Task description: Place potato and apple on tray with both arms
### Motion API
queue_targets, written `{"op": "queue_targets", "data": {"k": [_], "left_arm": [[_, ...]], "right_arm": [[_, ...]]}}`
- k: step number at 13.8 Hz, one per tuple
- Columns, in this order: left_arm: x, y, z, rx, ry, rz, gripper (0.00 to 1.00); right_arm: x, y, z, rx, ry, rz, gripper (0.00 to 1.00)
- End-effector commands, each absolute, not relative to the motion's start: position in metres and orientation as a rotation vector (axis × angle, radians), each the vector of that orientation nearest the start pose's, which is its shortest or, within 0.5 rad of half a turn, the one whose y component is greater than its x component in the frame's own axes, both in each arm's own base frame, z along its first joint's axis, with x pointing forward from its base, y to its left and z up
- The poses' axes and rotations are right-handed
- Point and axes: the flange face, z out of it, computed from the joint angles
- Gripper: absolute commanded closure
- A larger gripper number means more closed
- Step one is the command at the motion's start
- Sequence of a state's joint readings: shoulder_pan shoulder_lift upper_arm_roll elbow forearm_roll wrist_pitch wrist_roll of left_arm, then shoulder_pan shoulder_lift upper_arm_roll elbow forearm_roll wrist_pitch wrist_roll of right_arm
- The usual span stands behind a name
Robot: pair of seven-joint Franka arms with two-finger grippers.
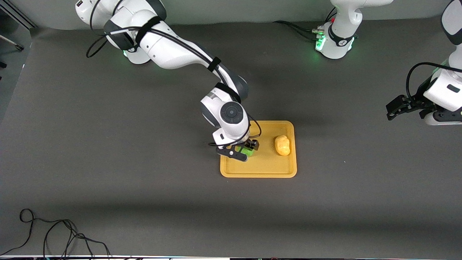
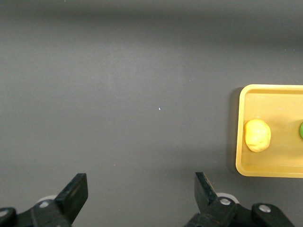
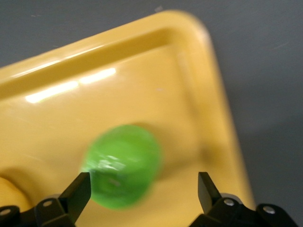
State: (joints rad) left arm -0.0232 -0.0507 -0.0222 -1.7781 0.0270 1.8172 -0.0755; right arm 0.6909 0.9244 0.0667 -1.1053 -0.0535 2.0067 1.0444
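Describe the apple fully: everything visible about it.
The apple is a small round ball, bright green with paler mottling. It lies on the tray, toward the right arm's end, apart from the potato. The right gripper hangs open over it, fingers not touching.

The white jointed right arm with dark grey joints and black cables is reaching out from its base toward the middle of the worktop, its wrist bending downward. Its black two-finger right gripper is pointing down, low over the worktop, with its fingers spread apart. The white left arm is waiting, folded back at its own end of the worktop. Its black left gripper is hanging raised in the air, its fingers standing wide apart with nothing between them.
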Motion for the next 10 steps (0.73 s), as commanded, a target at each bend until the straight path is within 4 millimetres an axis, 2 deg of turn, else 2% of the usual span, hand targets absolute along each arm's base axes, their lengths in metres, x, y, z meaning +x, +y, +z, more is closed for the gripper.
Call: {"op": "queue_targets", "data": {"k": [1,3,5,6,8,10], "left_arm": [[0.548,-0.026,0.577,-3.119,-0.007,-0.126,0.00],[0.550,-0.025,0.573,-3.119,-0.012,-0.119,0.00],[0.552,-0.023,0.568,-3.119,-0.017,-0.105,0.00],[0.552,-0.021,0.568,-3.121,-0.020,-0.102,0.00],[0.552,-0.022,0.568,-3.121,-0.017,-0.102,0.00],[0.552,-0.022,0.567,-3.121,-0.017,-0.097,0.00]], "right_arm": [[0.584,0.416,0.354,-3.175,0.302,0.068,0.00],[0.591,0.336,0.406,-3.139,0.211,0.065,0.00],[0.601,0.253,0.448,-3.062,0.166,0.071,0.00],[0.599,0.222,0.470,-3.038,0.160,0.058,0.00],[0.597,0.173,0.508,-3.038,0.223,0.031,0.00],[0.590,0.132,0.546,-3.050,0.159,-0.040,0.00]]}}
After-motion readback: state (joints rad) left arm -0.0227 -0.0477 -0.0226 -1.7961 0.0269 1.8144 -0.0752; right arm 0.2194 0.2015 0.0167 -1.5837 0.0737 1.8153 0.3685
